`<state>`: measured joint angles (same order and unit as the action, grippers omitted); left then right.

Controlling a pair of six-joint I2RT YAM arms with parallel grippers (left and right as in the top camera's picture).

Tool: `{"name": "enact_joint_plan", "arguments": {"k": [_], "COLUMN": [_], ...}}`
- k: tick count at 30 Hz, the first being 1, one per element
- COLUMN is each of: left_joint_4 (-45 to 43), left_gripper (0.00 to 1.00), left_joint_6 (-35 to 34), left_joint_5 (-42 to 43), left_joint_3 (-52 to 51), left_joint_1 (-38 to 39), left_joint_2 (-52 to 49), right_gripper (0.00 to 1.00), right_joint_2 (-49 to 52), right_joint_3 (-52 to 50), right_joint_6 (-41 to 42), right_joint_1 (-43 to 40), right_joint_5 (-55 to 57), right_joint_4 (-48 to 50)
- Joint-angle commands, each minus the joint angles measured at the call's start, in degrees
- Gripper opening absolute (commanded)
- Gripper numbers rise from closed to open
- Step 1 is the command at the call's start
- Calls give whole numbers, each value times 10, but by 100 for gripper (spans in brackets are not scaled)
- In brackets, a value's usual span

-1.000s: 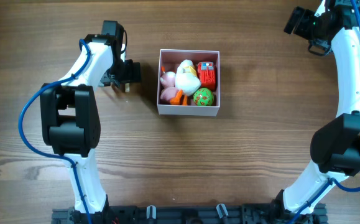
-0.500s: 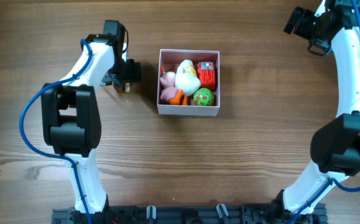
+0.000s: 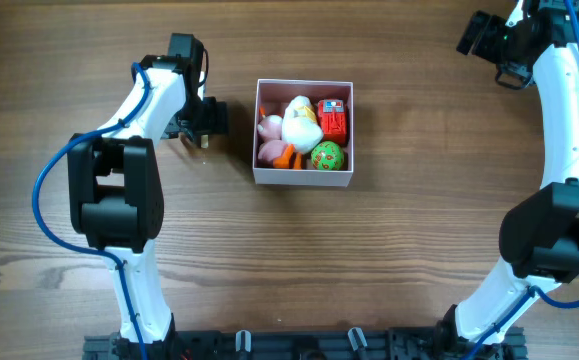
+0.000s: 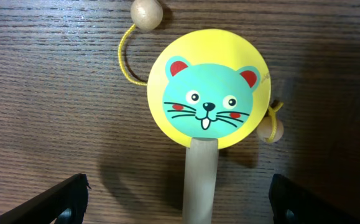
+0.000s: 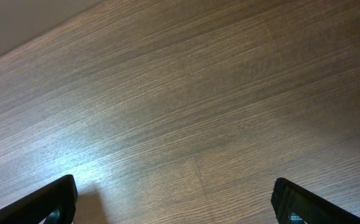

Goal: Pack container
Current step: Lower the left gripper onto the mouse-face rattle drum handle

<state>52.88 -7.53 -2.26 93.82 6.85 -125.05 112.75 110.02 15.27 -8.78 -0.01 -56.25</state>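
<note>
Overhead: one container, at the centre of the table. It holds five toys that can be counted: one pink toy, one white toy, one red toy, one green ball, one orange piece. The left gripper is near its left wall; the right gripper is well apart.
Left wrist: one yellow paddle drum, with two wooden beads. Jaws spread, nothing held.
Right wrist: table only. Jaws spread, nothing held.
</note>
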Motion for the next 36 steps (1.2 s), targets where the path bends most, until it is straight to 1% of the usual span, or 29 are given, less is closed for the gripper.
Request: {"name": "enact_joint_plan", "arguments": {"k": [1,12,15,17,21,26,27,28,32,34,36], "left_joint_4": [1,2,-6,-3,2,-11,-13,-13,-15,-19,-21], "left_gripper": [93,91,92,95,96,96,94,86,69,68,60], "left_joint_6": [11,12,11,11,11,11,11,11,11,11,11], "left_joint_5": [-10,-12,-18,-17,-17,-17,-17,-17,-17,-17,-21], "left_joint_3": [-1,-22,-46,-55,-56,-56,-56,-56,-56,-56,-54], "left_joint_1": [2,2,2,2,2,2,2,2,2,2,2], "left_joint_2": [-7,-7,-7,-7,-7,-7,-7,-7,-6,-6,-6], "right_gripper": [100,100,100,100,100,100,100,100,100,100,100], "right_joint_2": [-5,-5,-5,-5,-5,-5,-5,-5,-5,-5,-5], "right_joint_3": [-1,-1,-1,-1,-1,-1,-1,-1,-1,-1,-1], "right_joint_6": [-1,-1,-1,-1,-1,-1,-1,-1,-1,-1,-1], "right_joint_1": [1,1,1,1,1,1,1,1,1,1,1], "right_joint_5": [-7,-7,-7,-7,-7,-7,-7,-7,-7,-7,-7], "right_joint_4": [1,1,1,1,1,1,1,1,1,1,1]}}
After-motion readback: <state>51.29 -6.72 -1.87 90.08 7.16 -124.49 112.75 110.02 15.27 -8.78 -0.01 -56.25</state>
